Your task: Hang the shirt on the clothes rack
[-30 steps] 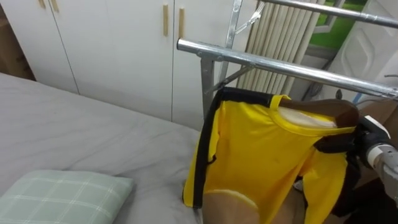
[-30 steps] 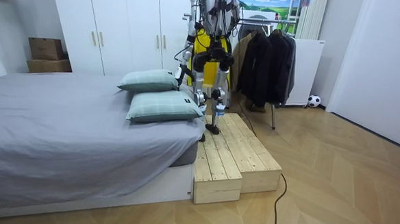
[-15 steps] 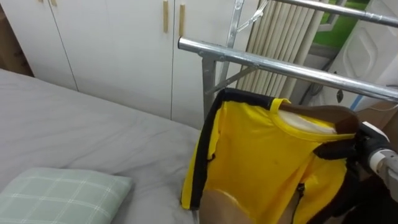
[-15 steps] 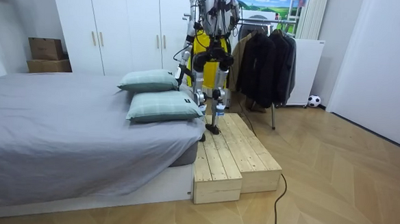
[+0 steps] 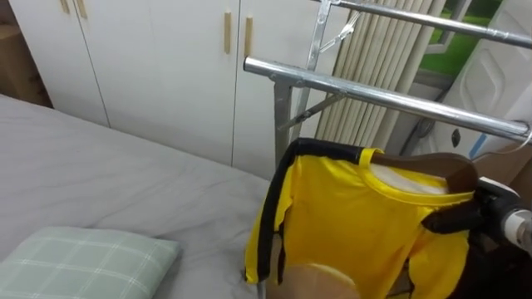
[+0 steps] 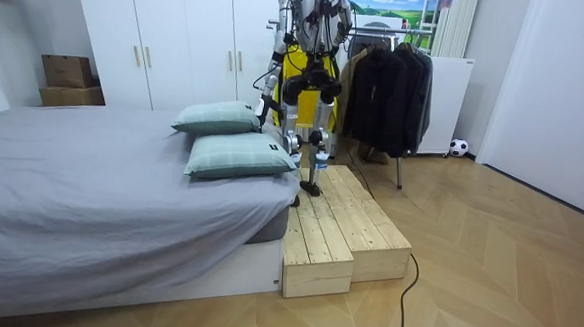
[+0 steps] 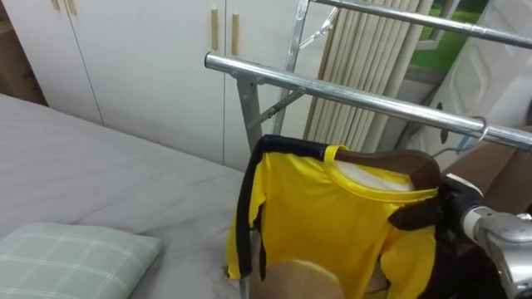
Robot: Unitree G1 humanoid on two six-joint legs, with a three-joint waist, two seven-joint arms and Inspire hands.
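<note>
A yellow shirt (image 5: 357, 224) with black trim hangs on a brown wooden hanger (image 5: 445, 164) just below the metal rail (image 5: 374, 91) of the clothes rack. The hanger's thin wire hook (image 7: 480, 126) reaches up to the rail; whether it rests on the rail I cannot tell. My right hand (image 5: 461, 218) comes in from the right, its dark fingers curled round the hanger's shoulder and the shirt (image 7: 332, 216) over it. In the room view I stand on a wooden platform (image 6: 339, 231) facing the rack, and my left hand (image 6: 264, 104) shows small beside my body.
A grey bed (image 5: 108, 183) with a green checked pillow (image 5: 83, 264) lies at the left. White wardrobe doors (image 5: 158, 66) stand behind it. A second, higher rail (image 5: 416, 18) crosses behind the first. Dark coats (image 6: 386, 93) hang further along the rack.
The shirt on its hanger has sunk a little relative to the rail, with my right hand still on it. The view itself has shifted slightly.
</note>
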